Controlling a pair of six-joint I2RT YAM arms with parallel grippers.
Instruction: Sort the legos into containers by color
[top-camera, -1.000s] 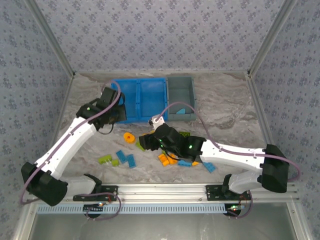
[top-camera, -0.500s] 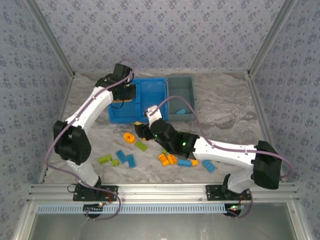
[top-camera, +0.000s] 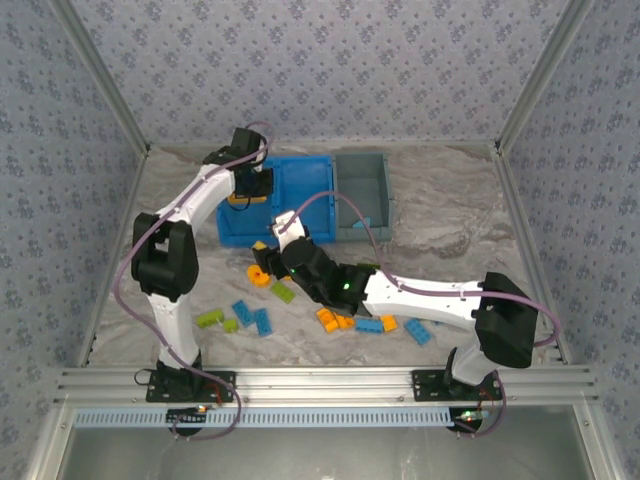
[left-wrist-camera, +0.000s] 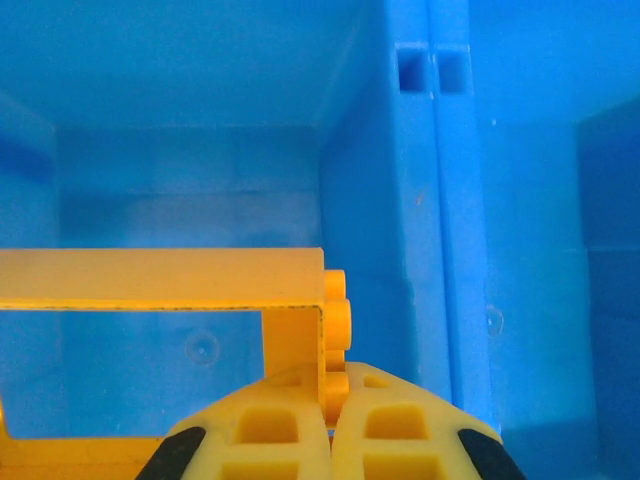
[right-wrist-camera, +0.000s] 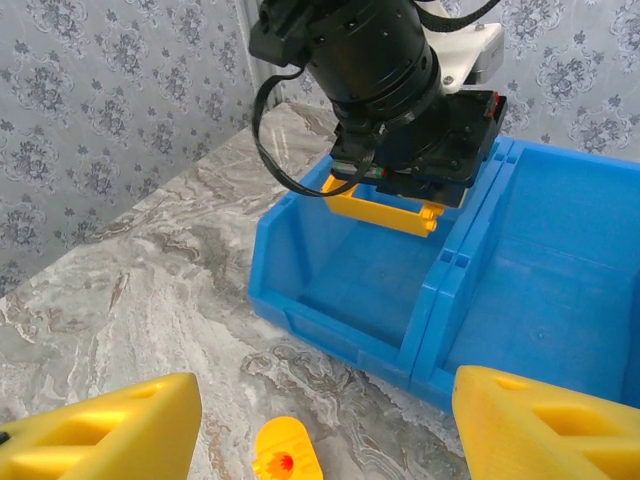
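Orange frame hangs over left compartment of blue bin (roughly level, above rim). Left gripper clamped tight on frame's studded edge. Grey bin just beside blue bin's right wall. Right gripper high over table, fingers spread wide, holding nothing. Orange round piece lies on table between them. Loose legos scattered nearer arm bases.

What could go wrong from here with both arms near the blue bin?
The left gripper, shut on the orange frame, holds it close to the divider of the blue bin; released there, it may snag. The open right gripper hovers over the orange round piece beside the bin's front wall, so lowering might nudge the bin.
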